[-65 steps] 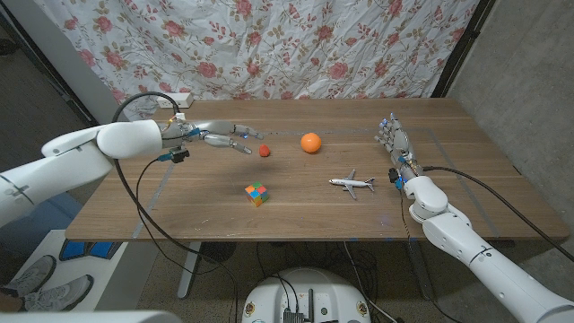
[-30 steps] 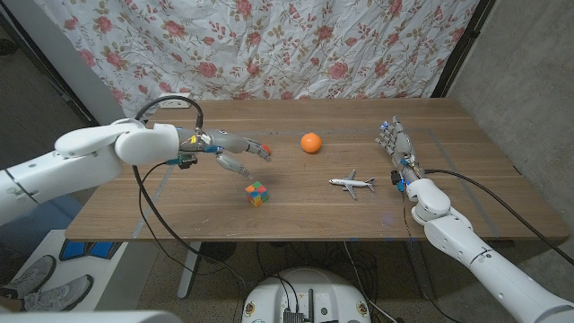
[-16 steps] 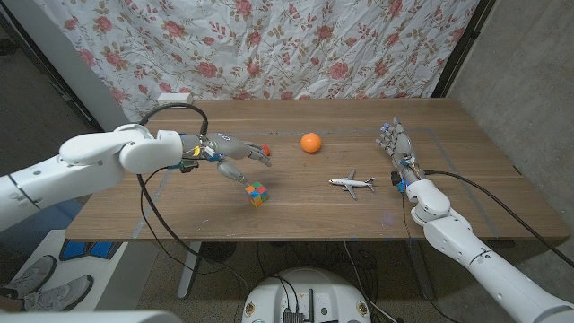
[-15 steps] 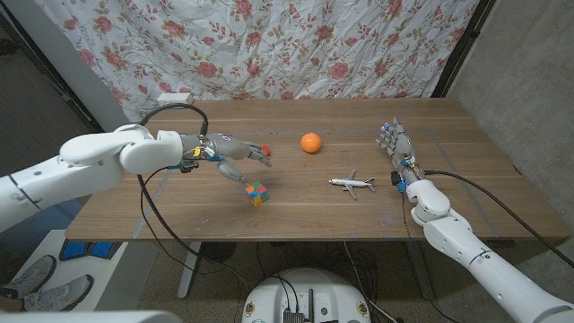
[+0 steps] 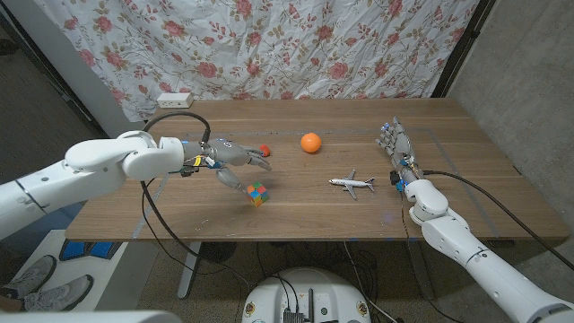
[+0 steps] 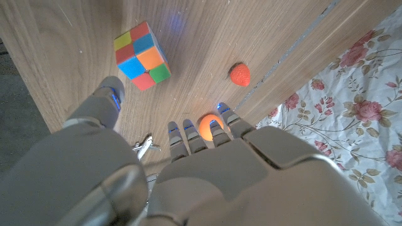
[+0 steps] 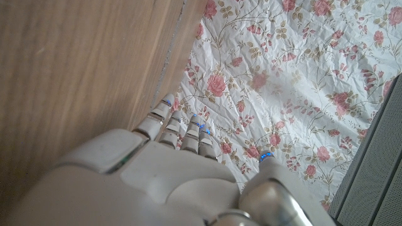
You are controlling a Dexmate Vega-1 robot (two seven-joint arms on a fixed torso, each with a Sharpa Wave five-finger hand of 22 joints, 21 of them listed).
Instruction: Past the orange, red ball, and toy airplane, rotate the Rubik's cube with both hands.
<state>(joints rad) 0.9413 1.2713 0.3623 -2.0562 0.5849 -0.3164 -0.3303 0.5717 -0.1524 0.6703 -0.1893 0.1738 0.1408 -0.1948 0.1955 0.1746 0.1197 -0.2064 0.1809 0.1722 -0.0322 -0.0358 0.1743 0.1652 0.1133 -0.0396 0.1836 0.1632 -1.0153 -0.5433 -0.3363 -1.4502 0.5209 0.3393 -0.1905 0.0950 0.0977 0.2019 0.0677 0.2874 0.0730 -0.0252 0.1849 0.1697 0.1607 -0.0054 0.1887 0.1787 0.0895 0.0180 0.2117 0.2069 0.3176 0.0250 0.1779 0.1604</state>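
Observation:
The Rubik's cube [image 5: 257, 193] [image 6: 142, 56] lies on the wooden table [image 5: 314, 202] near its front edge. My left hand [image 5: 231, 158] [image 6: 188, 169] hovers open just left of and behind the cube, fingers spread toward it, holding nothing. A small red ball [image 5: 264, 149] [image 6: 239, 74] sits just past those fingers. Farther back is the orange [image 5: 310, 142] [image 6: 207, 125]. The white toy airplane [image 5: 352, 184] [image 6: 144, 147] lies right of the cube. My right hand [image 5: 395, 144] [image 7: 176, 163] stands open at the table's right side, fingers extended, apart from everything.
A flowered cloth [image 5: 296, 45] hangs behind the table. A white power strip [image 5: 174, 98] lies at the far left corner. Cables loop from my left arm over the table's left part.
My left hand has come down, its fingers still beside the red ball and its thumb now close beside the cube. The right hand has stayed put.

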